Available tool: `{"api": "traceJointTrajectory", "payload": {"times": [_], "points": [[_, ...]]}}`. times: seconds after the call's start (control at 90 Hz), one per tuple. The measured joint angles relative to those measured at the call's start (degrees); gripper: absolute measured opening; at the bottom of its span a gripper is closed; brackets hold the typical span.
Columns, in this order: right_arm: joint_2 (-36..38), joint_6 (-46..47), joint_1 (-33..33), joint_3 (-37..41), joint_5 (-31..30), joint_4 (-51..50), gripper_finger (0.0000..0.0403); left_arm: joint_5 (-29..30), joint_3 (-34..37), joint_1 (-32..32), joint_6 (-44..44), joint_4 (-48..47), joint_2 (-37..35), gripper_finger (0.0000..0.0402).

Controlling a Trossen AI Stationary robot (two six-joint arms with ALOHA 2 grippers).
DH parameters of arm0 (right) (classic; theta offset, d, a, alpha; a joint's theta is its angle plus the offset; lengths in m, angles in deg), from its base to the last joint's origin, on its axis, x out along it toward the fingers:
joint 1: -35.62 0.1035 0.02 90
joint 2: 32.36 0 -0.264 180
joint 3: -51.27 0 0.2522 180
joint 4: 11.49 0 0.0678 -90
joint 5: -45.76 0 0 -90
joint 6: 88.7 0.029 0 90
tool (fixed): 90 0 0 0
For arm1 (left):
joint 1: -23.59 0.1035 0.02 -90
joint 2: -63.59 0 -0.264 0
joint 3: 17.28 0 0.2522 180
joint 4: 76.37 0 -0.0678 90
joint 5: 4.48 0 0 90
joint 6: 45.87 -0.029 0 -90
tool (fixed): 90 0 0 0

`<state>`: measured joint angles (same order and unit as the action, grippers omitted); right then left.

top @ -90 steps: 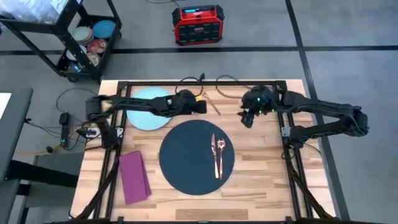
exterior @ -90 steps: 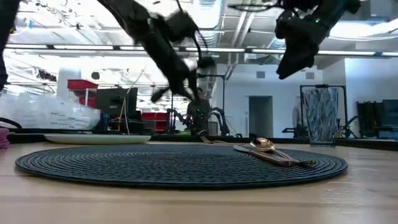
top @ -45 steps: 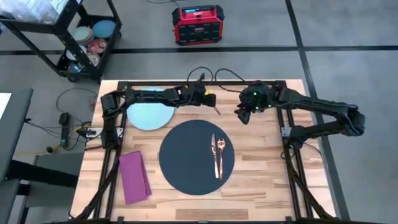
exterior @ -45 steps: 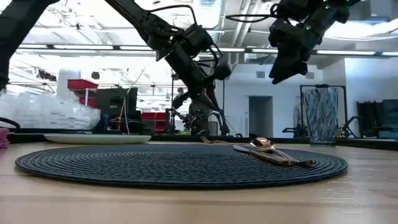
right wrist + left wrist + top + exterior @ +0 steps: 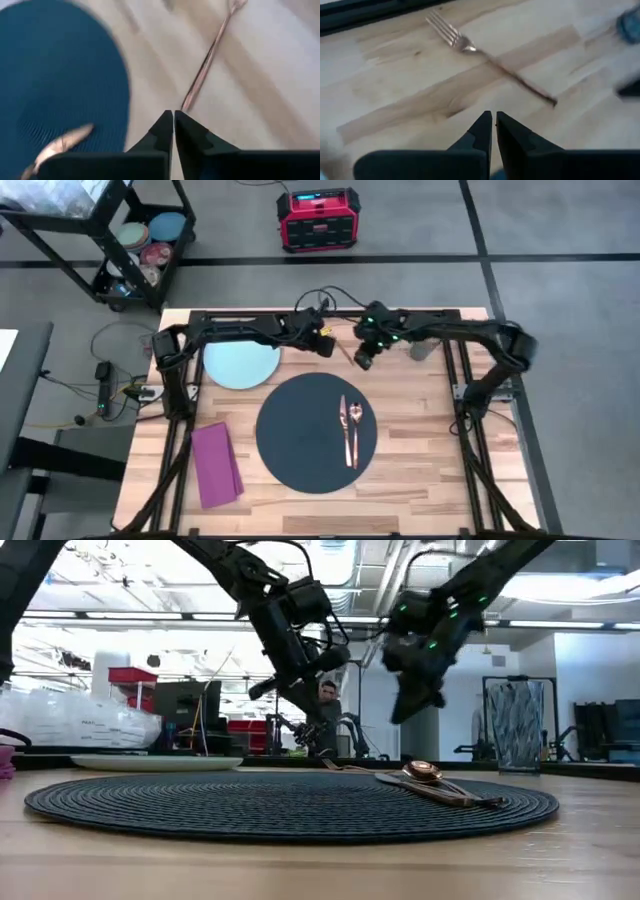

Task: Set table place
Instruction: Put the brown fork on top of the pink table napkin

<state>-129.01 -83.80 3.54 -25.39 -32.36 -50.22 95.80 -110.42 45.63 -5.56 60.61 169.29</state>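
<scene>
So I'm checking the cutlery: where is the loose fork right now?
In the high view the fork lies on bare table near the far edge, beyond the dark mat, between the left gripper and right gripper.

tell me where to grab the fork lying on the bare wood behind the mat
Grip the fork across its thin handle near the middle, coming straight down from above. It lies flat on the table, so only its narrow sides offer purchase, and the tines are too wide.
</scene>
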Motion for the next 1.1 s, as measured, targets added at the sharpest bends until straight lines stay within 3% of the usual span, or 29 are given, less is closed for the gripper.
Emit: {"api": "traceJointTrajectory", "payload": {"times": [0.267,0.567,0.678,0.778,1.0,1.1], "points": [[-14.0,-2.1,-3.3,-10.7,0.0,-3.3,0.0000,0.0,0.0,-3.4,-0.3,-13.0,-4.0,0.0008],[-21.3,-2.5,-3.6,-15.3,0.2,-3.8,0.0000,4.4,0.0,-7.5,0.3,-17.6,-8.9,0.0008],[-23.5,-2.9,-3.2,-16.9,5.6,-3.6,0.0000,5.7,0.0,-7.9,0.9,-17.8,-9.2,0.0008],[-23.8,-2.9,-2.0,-17.2,10.8,-3.5,0.0000,6.0,0.0,-7.9,0.9,-18.7,-9.2,0.0008],[-17.6,-4.0,-0.8,-17.2,6.8,-2.8,0.0000,9.1,0.0,-7.8,0.6,-19.8,-9.2,0.0008],[-17.0,-4.1,-2.0,-17.1,0.8,-1.5,0.0000,10.1,0.0,-7.5,0.6,-19.8,-9.1,0.0008]]}}
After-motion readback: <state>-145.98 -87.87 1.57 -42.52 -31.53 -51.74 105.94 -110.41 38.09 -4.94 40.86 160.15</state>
